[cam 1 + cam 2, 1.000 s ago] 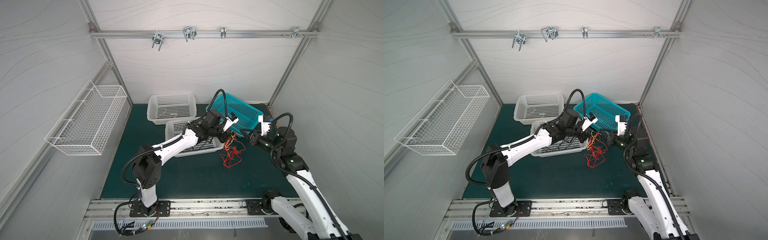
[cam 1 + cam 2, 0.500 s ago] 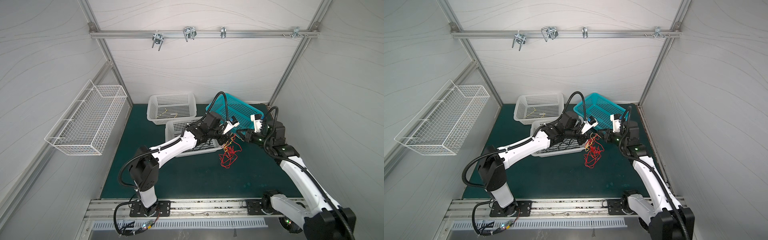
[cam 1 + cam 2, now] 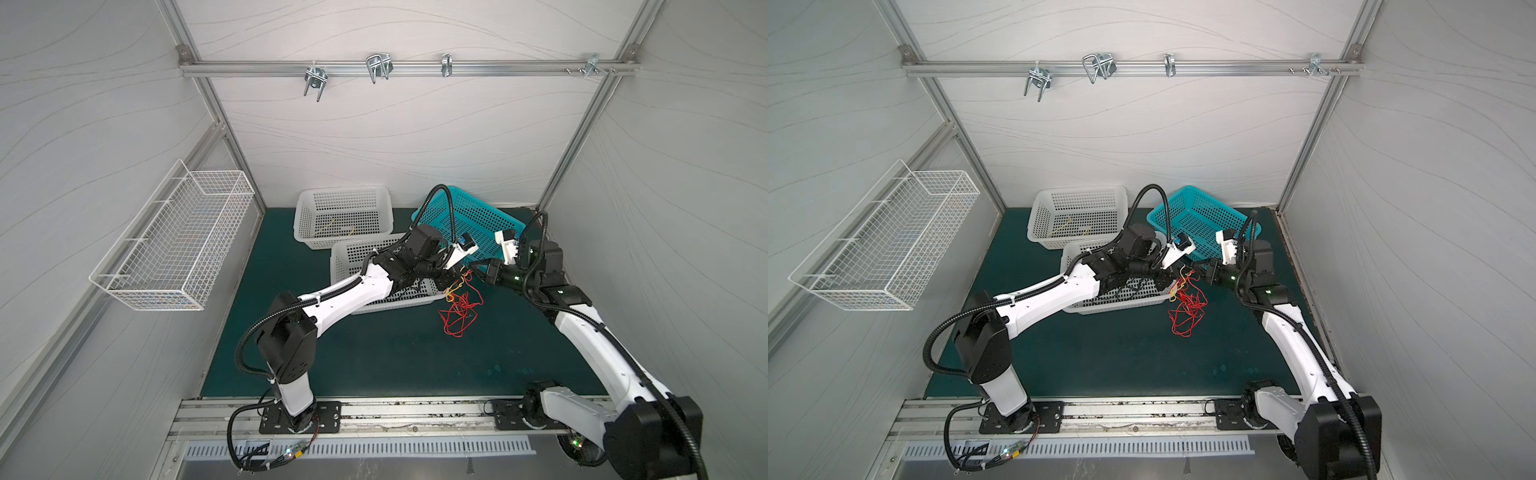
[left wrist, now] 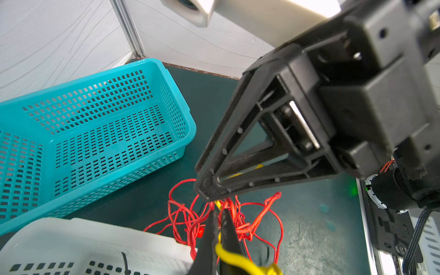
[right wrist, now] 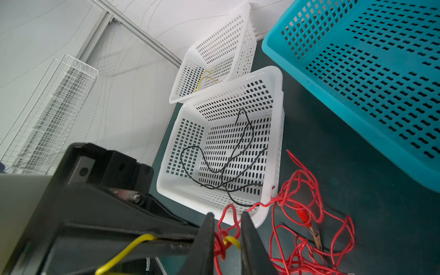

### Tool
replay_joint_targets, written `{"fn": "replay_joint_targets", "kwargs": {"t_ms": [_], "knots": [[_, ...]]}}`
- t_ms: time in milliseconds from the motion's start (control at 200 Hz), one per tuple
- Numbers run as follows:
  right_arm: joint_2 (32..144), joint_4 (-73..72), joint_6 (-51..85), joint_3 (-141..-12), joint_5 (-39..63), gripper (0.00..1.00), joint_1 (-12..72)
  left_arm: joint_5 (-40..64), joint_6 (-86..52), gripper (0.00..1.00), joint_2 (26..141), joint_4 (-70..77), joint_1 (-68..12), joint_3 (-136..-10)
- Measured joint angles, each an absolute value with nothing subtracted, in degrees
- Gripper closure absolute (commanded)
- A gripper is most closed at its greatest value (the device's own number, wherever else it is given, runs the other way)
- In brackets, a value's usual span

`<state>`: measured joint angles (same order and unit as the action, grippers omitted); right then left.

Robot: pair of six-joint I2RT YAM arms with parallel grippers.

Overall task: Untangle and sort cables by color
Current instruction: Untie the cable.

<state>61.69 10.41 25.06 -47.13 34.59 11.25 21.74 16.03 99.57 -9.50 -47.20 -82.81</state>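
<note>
Operator, your left jaws clamp the yellow cable (image 4: 238,260); right jaws narrowly straddle its red-cable knot (image 5: 220,245), grip unclear.

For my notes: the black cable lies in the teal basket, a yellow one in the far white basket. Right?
No: the black cable lies in the near white basket, per the right wrist view. A yellow one is in the far white basket.

We have both top views high overhead, angled down, far enough to take in the whole bench (image 3: 374,353), framing near identical. Left wrist view: close behind its jaws, facing teal basket (image 4: 107,119). Right wrist view: same closeness, facing white baskets (image 5: 238,83). Both wrists share red cables (image 4: 239,222).
</note>
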Motion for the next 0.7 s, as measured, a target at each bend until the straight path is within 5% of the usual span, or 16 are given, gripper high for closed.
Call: {"fn": "replay_joint_targets", "kwargs": {"t_ms": [215,405,700], "knots": [[62.9,9.5,25.1,-47.1,36.8,0.85,11.3,21.1,16.1,1.00,99.6,-9.5,-47.2,-82.8],[63.3,8.9,25.6,-47.2,38.6,1.00,11.3,19.9,16.1,1.00,99.6,-9.6,-47.2,-82.8],[62.5,9.1,25.6,-47.0,37.3,1.00,11.3,17.7,16.1,1.00,99.6,-9.6,-47.2,-82.8]]}}
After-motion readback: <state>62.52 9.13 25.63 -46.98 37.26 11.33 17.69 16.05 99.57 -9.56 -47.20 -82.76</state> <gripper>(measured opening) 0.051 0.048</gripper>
